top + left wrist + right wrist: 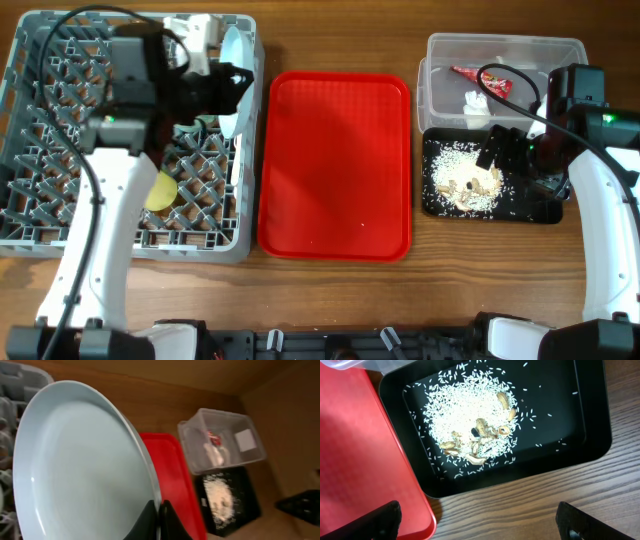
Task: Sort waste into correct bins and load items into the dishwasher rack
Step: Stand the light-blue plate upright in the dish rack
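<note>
The round pale-blue plate stands on edge over the right side of the grey dishwasher rack. My left gripper is shut on its rim. In the left wrist view the plate fills the left half, with the left gripper pinching its edge. A yellow cup lies in the rack. The clear tub holds a red wrapper and a white scrap. Rice scraps lie in the black tray. My right gripper hangs open over that tray; its fingers hold nothing.
The flat red serving tray lies between the rack and the bins. In the right wrist view its edge borders the black tray, which holds rice and brown bits. Bare wooden table shows below the black tray.
</note>
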Robot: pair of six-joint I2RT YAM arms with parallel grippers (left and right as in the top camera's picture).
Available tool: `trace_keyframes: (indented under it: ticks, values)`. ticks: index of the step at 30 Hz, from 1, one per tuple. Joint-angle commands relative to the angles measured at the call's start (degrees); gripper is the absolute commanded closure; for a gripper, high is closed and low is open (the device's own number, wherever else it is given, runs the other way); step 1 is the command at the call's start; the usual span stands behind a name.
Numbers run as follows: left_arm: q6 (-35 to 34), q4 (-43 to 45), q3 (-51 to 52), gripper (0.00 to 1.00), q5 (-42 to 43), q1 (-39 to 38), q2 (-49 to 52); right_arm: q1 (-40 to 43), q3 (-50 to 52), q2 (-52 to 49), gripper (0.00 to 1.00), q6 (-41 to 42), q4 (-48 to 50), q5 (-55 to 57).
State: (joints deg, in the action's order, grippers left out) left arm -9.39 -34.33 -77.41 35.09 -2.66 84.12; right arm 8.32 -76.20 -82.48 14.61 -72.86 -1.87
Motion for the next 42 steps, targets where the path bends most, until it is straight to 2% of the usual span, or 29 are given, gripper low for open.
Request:
trace_keyframes:
  ticks: [1, 7, 11, 13, 15, 16, 22, 25, 26, 27, 31, 33, 36, 37, 39, 42]
  values:
    - [-0.98, 0.39, 0.13, 0.96, 16.00, 4.48, 3.76, 0.07, 0.09, 0.68, 0.01, -1.11, -0.11, -0.31]
    - [-0.92, 0.44, 0.13, 0.96, 17.46, 7.32, 8.20, 0.07, 0.09, 0.68, 0.00, -1.11, -0.33, -0.31]
    - [-0.94, 0.37, 0.13, 0.96, 12.33, 8.61, 9.03, 0.07, 0.09, 0.68, 0.00, -1.11, -0.31, -0.31]
    - [-0.94, 0.39, 0.13, 0.85, 10.27, 8.92, 9.01, 0.07, 0.09, 0.68, 0.00, -1.11, -0.31, -0.33]
    - [-0.94, 0.28, 0.13, 0.80, 8.79, 9.01, 9.01, 0.07, 0.09, 0.68, 0.00, -1.11, -0.31, -0.33]
    - [-0.94, 0.17, 0.13, 0.69, 8.09, 9.01, 9.01, 0.07, 0.09, 0.68, 0.00, -1.09, -0.31, -0.33]
    - [-0.94, 0.17, 0.13, 0.57, 7.45, 9.22, 8.61, 0.07, 0.09, 0.68, 0.00, -1.14, -0.44, -0.74]
    - [-0.94, 0.13, 0.13, 0.28, 7.41, 9.97, 6.88, 0.07, 0.09, 0.68, 0.00, -1.18, -0.22, -1.57]
    - [-0.94, 0.07, 0.13, 0.17, 7.30, 10.36, 5.97, 0.07, 0.09, 0.68, 0.00, -1.25, -0.04, -2.29]
    - [-0.96, -0.13, 0.13, 0.00, 6.71, 10.78, 4.90, 0.07, 0.09, 0.68, 0.00, -1.99, 0.26, -4.00]
    - [-0.96, -3.61, 0.13, 0.00, -2.19, 11.15, 0.37, -0.13, 0.09, 0.70, 0.00, -8.61, 3.23, -16.28]
    - [-0.98, -7.37, 0.13, 0.00, -9.35, 11.02, -1.60, -0.59, 0.09, 0.74, 0.00, -9.55, 5.40, -19.23]
    - [-2.05, -13.22, 0.13, 0.00, -16.85, 11.02, -2.64, -2.12, 0.09, 0.74, 0.00, -9.51, 10.43, -19.41]
    - [-2.36, -17.94, 0.15, 0.00, -21.18, 11.02, -2.58, -3.69, 0.09, 0.74, 0.00, -9.94, 14.49, -19.15]
    - [-5.40, -22.45, 0.15, 0.00, -25.88, 11.04, -2.16, -5.51, 0.09, 0.57, 0.00, -10.32, 18.62, -16.13]
    - [-6.73, -28.17, 0.15, 0.00, -27.74, 11.04, -1.70, -7.32, 0.09, -0.02, 0.00, -10.29, 20.90, -12.20]
